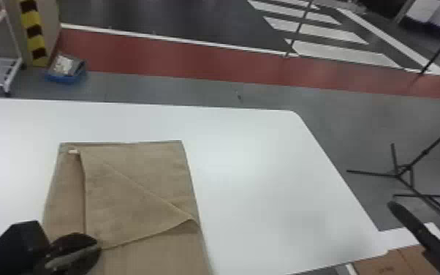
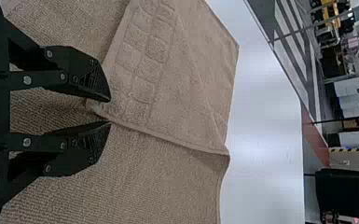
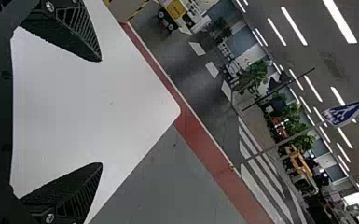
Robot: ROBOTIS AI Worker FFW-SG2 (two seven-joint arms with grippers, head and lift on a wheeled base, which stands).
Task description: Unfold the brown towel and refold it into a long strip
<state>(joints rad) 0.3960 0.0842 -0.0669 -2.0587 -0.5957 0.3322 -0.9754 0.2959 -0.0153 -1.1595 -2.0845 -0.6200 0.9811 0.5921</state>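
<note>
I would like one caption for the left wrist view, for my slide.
Left gripper, fingers parted, at a corner of the brown towel's folded-over flap, with the white table beyond.

Brown towel (image 1: 157,175): near end's chopped off by the head view's bottom edge, plus a bit is hidden behind the left pincer (image 1: 97,245)
White tag (image 1: 73,151): way too tiny to read
Right pincer (image 1: 420,230): cropped at the head view's bottom right
Desk (image 1: 252,164): left side runs out of the head view
Cardboard (image 1: 376,264): cut off too, markings are mush
Blue bin (image 1: 65,78): contents too blurry to call
</note>
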